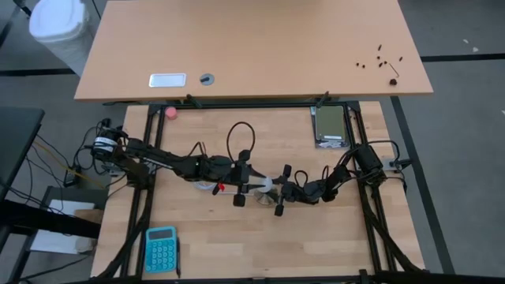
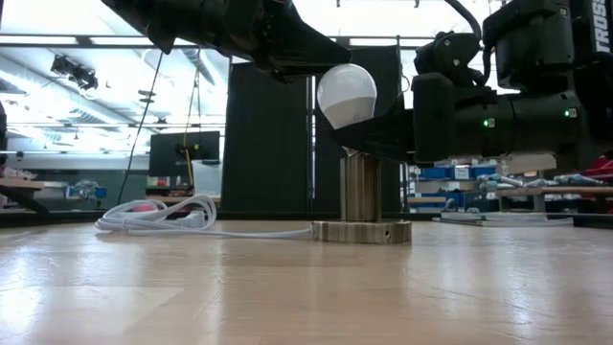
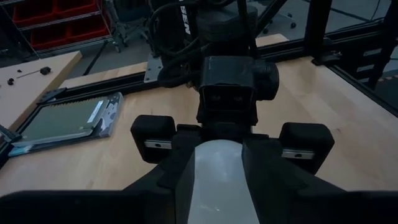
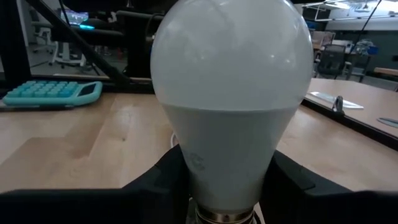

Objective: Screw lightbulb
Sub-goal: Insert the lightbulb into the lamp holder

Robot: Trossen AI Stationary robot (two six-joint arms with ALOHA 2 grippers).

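At the table's (image 1: 316, 237) near left corner lies a turquoise calculator (image 1: 161, 249), and a small pink ball (image 1: 170, 113) sits at the far left edge. The left arm reaches in from the left side toward the middle, where a white cord (image 2: 163, 217) lies coiled on the wood and runs to a round metal socket base (image 2: 361, 231).

The left hand (image 1: 242, 186) is at the table's middle, its two dark fingers (image 3: 168, 177) on either side of the lightbulb's (image 2: 347, 94) rounded top; whether they press on the glass or stand just off it cannot be told.

The lightbulb stands over the metal socket post (image 2: 360, 186) at the middle of the table. Its long axis runs nearly upright, slightly tilted, with the globe pointing up and the narrow end pointing down into the post. It is frosted white, smooth and matte: a broad round dome that narrows to a paler neck, with a silvery ring just showing at the bottom edge in the right wrist view.

The right hand (image 1: 278, 194) comes in from the right and meets it just right of centre, clamped narrowly on the bulb's neck, a dark finger (image 4: 155, 180) on each side. Farther right, near the far edge, a grey flat case (image 1: 330, 126) lies on the wood.
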